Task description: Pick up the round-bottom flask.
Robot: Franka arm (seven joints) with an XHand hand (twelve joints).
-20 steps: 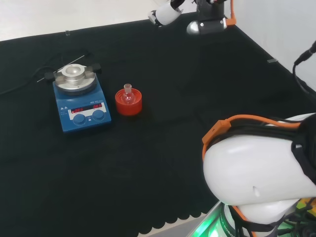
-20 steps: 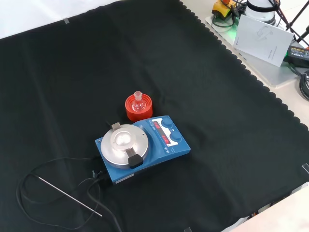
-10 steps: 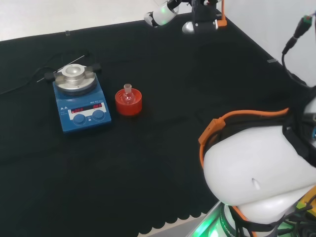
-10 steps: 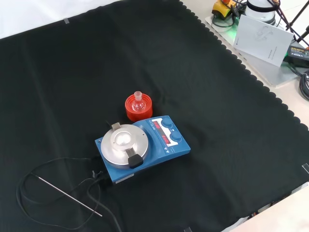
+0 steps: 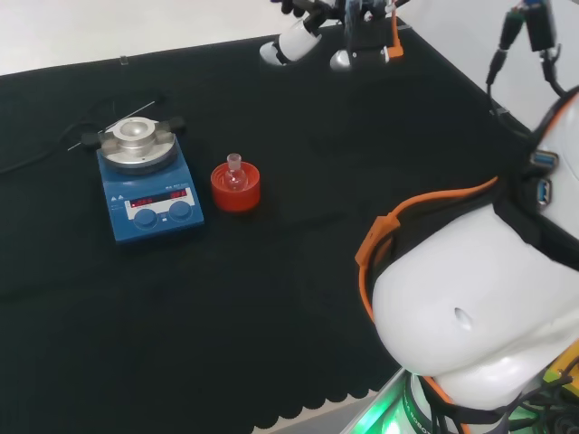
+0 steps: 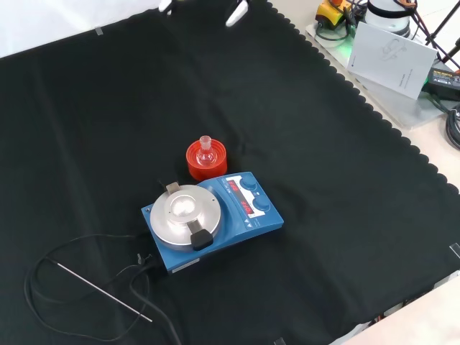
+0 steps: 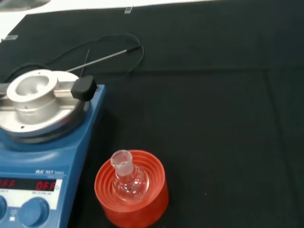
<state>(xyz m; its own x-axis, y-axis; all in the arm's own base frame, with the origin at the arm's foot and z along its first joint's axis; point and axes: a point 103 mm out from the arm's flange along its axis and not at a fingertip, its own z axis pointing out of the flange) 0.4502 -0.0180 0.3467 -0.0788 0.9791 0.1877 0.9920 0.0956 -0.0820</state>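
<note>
1. Your hand (image 5: 298, 36) sits at the head view's top edge, far from the ware; you cannot tell whether its fingers are spread or curled.
2. Your round-bottom flask (image 5: 235, 174) stands upright, untouched, in the red ribbed stand (image 5: 236, 188).
3. Just left of it in the head view is the blue hotplate (image 5: 149, 194), apart from the stand.

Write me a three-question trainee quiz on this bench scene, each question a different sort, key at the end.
1. True or false: the round-bottom flask sits upright in the red ribbed stand.
2. Which stands beside the stand? A) blue hotplate stirrer B) beaker C) funnel
3. Fill in: in the front view, the hand is at the view's ____ edge, far from the flask.

Key: 1 true; 2 A; 3 top.
</note>
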